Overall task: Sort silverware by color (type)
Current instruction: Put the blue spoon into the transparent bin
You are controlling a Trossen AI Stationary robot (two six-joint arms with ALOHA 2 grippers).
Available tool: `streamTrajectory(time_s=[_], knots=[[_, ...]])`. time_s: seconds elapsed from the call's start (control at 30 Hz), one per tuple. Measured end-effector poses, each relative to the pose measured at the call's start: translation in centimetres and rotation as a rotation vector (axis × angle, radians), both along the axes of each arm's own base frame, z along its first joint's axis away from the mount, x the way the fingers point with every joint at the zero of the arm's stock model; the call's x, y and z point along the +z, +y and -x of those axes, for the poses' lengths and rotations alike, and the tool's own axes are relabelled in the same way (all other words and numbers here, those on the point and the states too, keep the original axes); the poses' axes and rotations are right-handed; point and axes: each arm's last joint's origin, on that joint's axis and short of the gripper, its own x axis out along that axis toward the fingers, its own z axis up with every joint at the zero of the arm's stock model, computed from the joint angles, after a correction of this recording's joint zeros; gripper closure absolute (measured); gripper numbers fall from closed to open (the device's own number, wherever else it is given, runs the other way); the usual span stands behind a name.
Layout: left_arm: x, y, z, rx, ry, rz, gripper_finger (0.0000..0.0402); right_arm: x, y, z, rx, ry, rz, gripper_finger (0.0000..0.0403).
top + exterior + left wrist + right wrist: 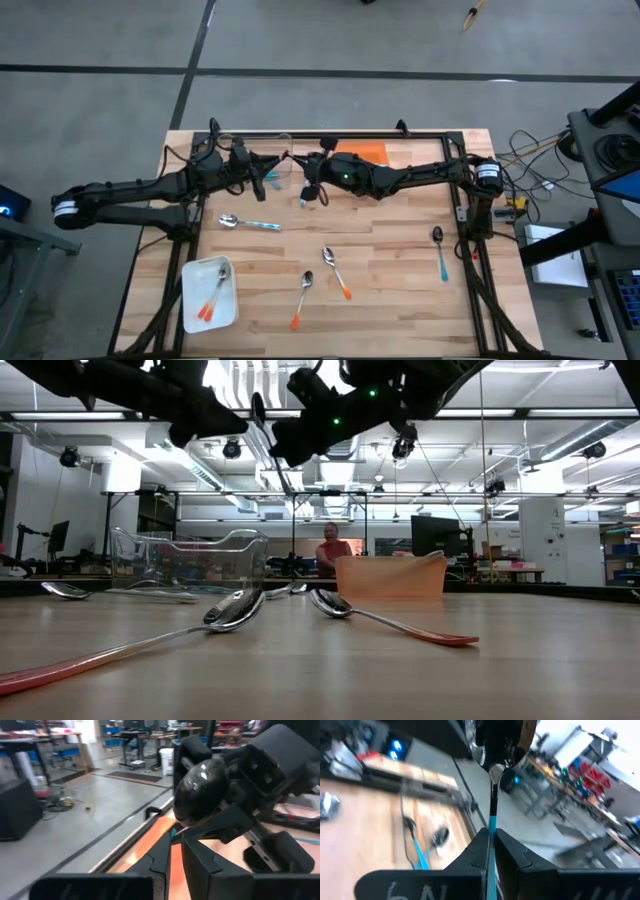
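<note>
A spoon with a dark bowl [205, 785] and a teal handle [492, 805] hangs in the air over the far middle of the table, between my two arms. My right gripper [491, 837] is shut on its handle. My left gripper [172, 839] meets it from the other side, fingertips closed beside the bowl. In the high view the two grippers [264, 172] [306, 186] stand nearly tip to tip. On the table lie a light-blue-handled spoon [248, 223], two orange-handled spoons [336, 272] [302, 298] and another teal-handled spoon [440, 252]. My left gripper does not hold the spoon, though a bit of teal [172, 833] shows at its fingertips, just below the bowl. It comes in level from the table's left. My right gripper pinches the teal handle [491, 831] between its two fingers, level, from the table's right. The fingers lie along the spoon, which sticks straight out past them, bowl at the far end. The spoon is lifted clear of the table.
A white tray [228, 310] at the near left holds two orange-handled spoons [208, 300]. An orange bin [362, 152] and a clear bin [190, 560] stand along the far edge. A person [330, 548] sits in the room beyond.
</note>
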Motion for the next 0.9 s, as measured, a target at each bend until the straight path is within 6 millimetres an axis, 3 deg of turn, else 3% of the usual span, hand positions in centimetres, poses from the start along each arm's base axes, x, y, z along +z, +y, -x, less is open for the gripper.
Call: streamTrajectory(time_s=[0.13, 0.3, 0.53, 0.9], knots=[[-0.1, 0.2, 0.2, 0.072, 0.028, -0.03, 0.035, -0.5, -0.1, 0.2, -0.107, 0.15, 0.003, 0.0394], [-0.1, 0.4, 0.2, 0.137, 0.034, -0.038, 0.029, -0.4, -0.1, 0.5, -0.193, 0.277, 0.018, 0.0394], [-0.2, 0.6, -0.5, 0.146, 0.016, -0.065, 0.0216, 0.2, -0.1, 0.4, -0.19, 0.283, 0.017, 0.0394], [-1.4, 0.9, -2.2, 0.089, 0.031, -0.053, 0.0201, 0.4, -0.1, 0.3, -0.197, 0.244, -0.01, 0.0394]])
